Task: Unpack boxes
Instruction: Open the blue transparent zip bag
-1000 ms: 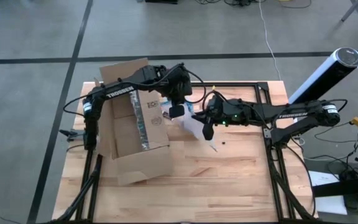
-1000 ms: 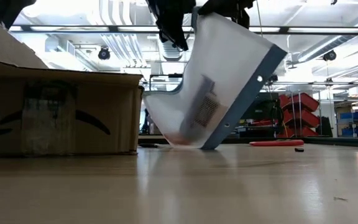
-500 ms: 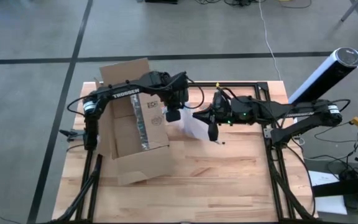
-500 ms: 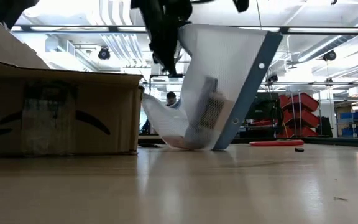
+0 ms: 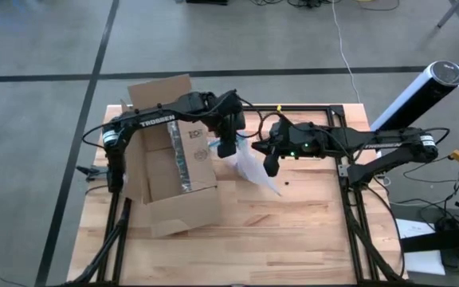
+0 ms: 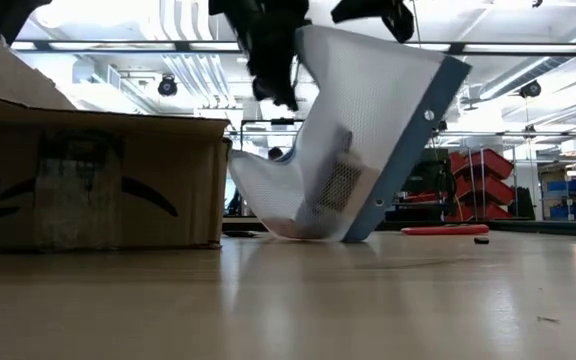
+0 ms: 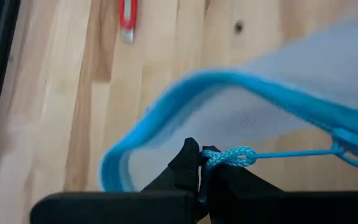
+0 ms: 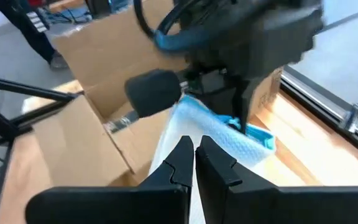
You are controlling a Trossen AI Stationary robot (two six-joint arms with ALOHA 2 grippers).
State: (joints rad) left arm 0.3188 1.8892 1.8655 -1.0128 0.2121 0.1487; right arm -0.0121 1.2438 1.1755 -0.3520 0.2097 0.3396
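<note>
High view: we saw the box [image 5: 174,171] lying on the left half of the counter [image 5: 293,231], flaps spread open, a tape strip running down its middle. The left claw [image 5: 227,148] hung just past the box's right edge, and the right claw [image 5: 271,167] sat close beside it, near the counter's middle. Between and under them, the pouch [image 5: 253,166] draped down toward the wood.

In the low view we watched the pouch [image 6: 353,140] stand tilted, its bottom touching the counter, its blue edge running up to the right, both dark claws at its top. The box [image 6: 93,180] sat just left of it, a black curved mark on its side. A red tool [image 6: 446,230] lay flat farther back.

The left wrist view gave us that claw [image 7: 201,165] pinched shut on a blue cord [image 7: 272,154] tied to the pouch's zipper pull, the blue rim [image 7: 185,93] curving above the wood, and the red tool [image 7: 127,18] well apart.

From the right wrist view we saw the right claw [image 8: 194,152] with fingers nearly together, empty and close to the pouch's upper edge [image 8: 222,134], the left arm and the open box [image 8: 104,74] beyond it.
</note>
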